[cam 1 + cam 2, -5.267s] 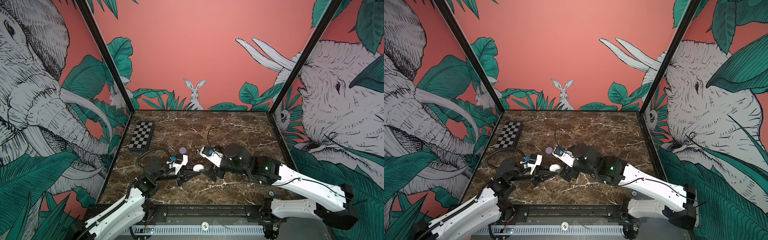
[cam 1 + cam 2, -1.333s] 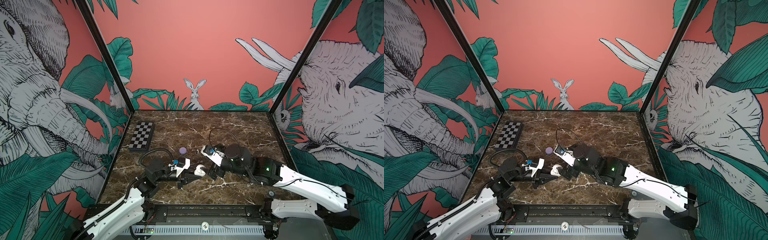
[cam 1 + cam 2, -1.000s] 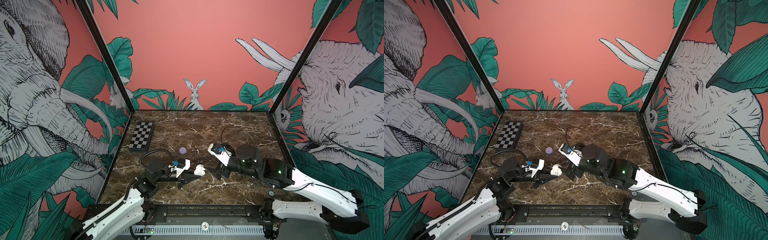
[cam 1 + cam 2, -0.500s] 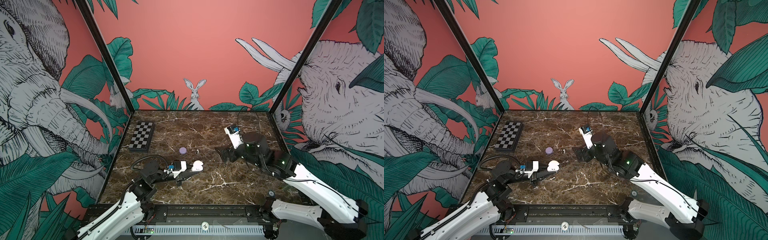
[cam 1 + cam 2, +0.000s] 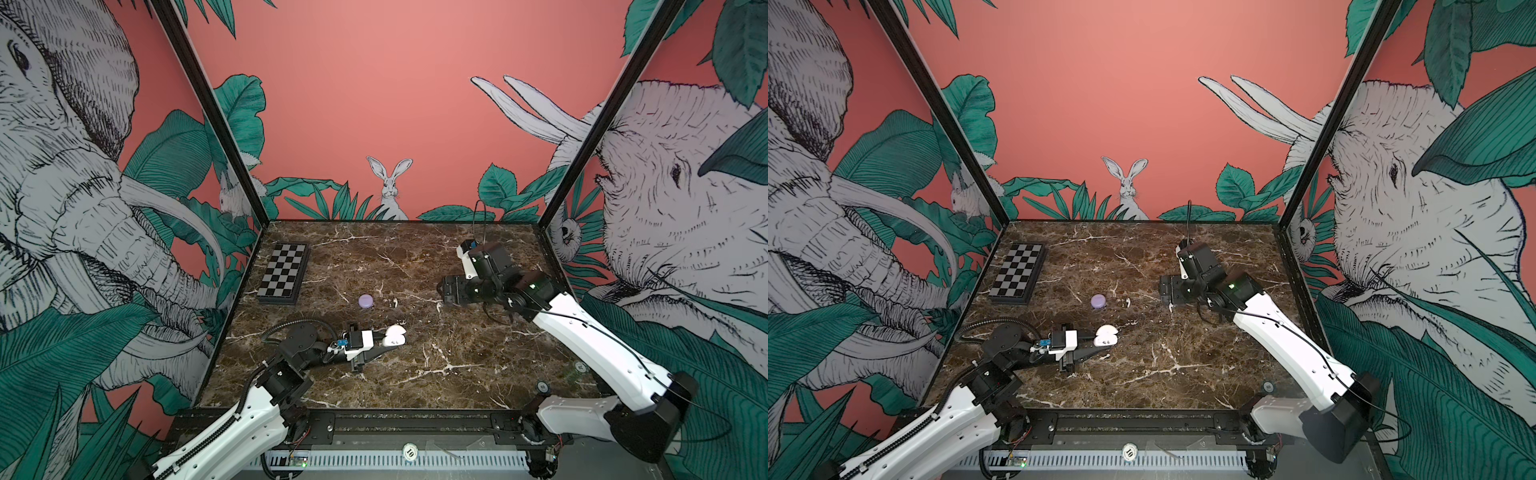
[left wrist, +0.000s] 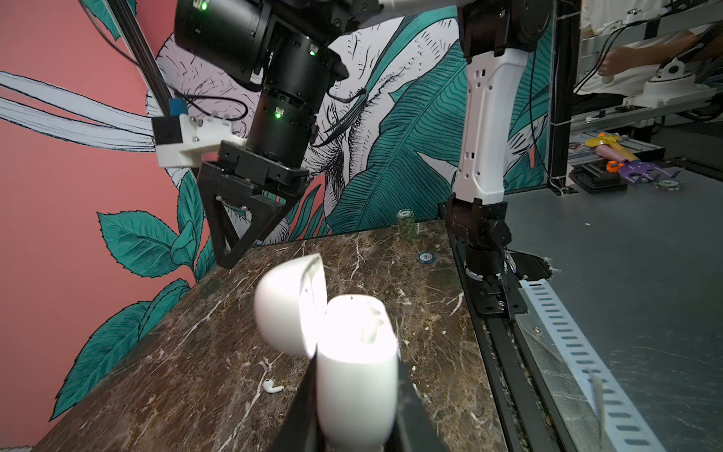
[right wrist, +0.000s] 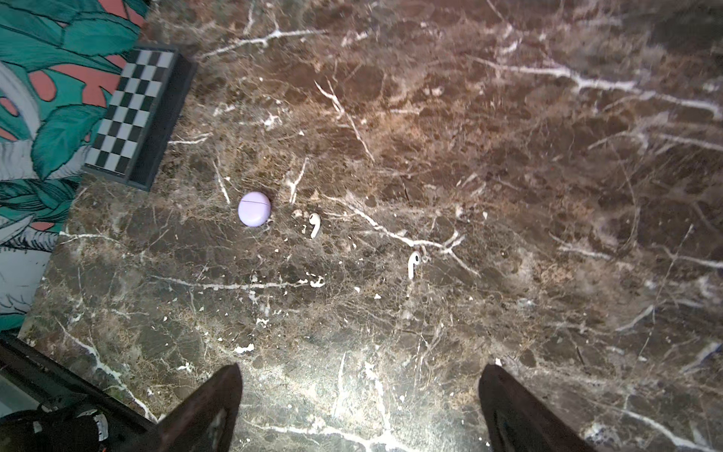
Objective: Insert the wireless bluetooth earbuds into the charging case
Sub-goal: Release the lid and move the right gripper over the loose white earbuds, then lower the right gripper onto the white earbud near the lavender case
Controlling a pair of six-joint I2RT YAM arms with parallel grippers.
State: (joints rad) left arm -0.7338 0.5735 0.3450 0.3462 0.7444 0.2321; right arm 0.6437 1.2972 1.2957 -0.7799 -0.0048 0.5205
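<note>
In the clenched left tool (image 6: 354,426), glare-blurred open white case (image 6: 352,352); right tool (image 7: 360,370) wide apart, empty.

Lilac case (image 7: 254,208) nr earbud (image 7: 314,224); else free

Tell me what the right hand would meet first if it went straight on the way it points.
Probably the marble tabletop, landing close to the nearer white earbud. The right hand is open with nothing else in its line, though depth is hard to judge.
</note>
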